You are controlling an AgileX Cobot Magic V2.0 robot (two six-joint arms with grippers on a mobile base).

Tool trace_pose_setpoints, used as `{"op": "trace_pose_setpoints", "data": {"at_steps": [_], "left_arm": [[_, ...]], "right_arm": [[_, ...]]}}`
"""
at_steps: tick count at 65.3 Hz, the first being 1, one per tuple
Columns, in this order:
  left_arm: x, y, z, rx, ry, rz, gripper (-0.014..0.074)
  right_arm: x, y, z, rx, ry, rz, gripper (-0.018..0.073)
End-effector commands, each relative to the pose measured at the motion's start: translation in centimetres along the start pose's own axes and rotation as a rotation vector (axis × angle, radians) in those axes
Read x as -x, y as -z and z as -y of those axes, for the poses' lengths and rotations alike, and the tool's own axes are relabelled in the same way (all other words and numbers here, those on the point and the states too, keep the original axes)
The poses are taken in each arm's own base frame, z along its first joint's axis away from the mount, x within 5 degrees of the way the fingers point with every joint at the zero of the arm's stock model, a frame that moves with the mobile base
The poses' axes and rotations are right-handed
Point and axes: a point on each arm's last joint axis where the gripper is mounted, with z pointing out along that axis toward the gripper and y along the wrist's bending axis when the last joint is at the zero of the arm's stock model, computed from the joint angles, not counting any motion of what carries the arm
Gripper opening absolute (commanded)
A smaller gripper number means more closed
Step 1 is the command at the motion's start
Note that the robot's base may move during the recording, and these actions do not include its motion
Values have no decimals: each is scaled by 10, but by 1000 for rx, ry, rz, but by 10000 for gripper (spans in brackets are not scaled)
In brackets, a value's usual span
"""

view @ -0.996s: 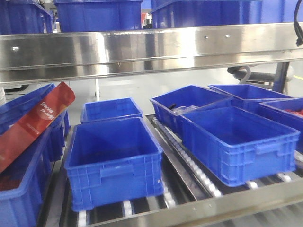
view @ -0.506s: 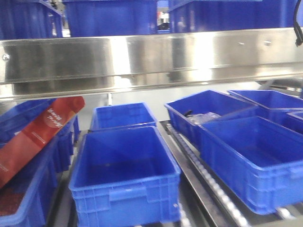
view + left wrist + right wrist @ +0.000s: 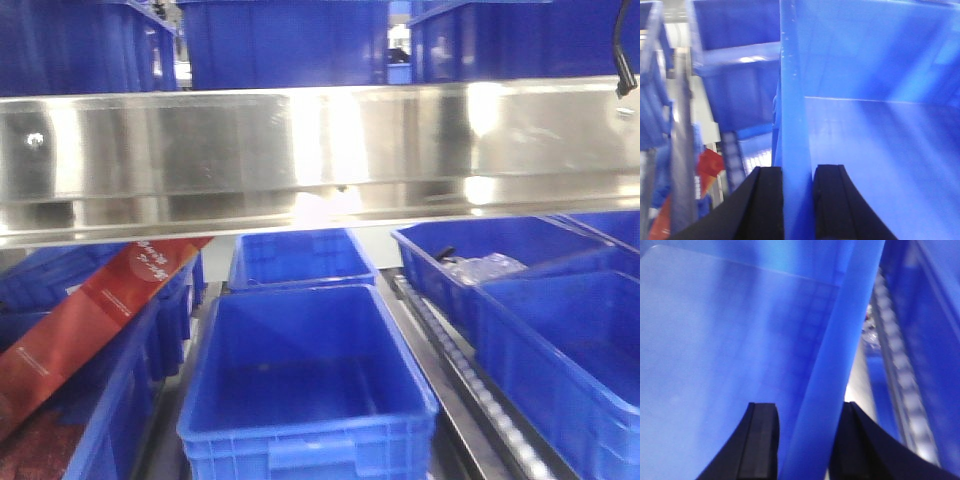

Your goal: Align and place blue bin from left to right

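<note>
Blue bin (image 3: 310, 390): under the steel beam (image 3: 320, 150), at mid-span, empty inside.
Steel beam: spans the whole front view, with darker bins (image 3: 280, 40) standing on top.
Red carton (image 3: 90, 330): under the beam's left end, tilted.
Left gripper (image 3: 798, 200): clamped astride the bin's left wall, one finger inside and one outside.
Right gripper (image 3: 807, 440): pinching the right wall the same way.

One light-blue bin (image 3: 865, 125), one red carton (image 3: 90, 320), about ten dark-blue bins (image 3: 310, 380).
</note>
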Motion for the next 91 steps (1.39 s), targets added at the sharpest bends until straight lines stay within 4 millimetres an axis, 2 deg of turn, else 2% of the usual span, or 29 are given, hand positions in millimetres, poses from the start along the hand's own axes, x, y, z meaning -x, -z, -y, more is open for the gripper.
{"op": "trace_pose_setpoints", "data": {"at_steps": [1, 91], "left_arm": [[33, 24, 9, -72, 9, 294, -111], [33, 24, 9, -72, 9, 294, -111]], "right_arm": [[11, 16, -6, 37, -4, 112, -68], [11, 16, -6, 37, -4, 112, -68]]}}
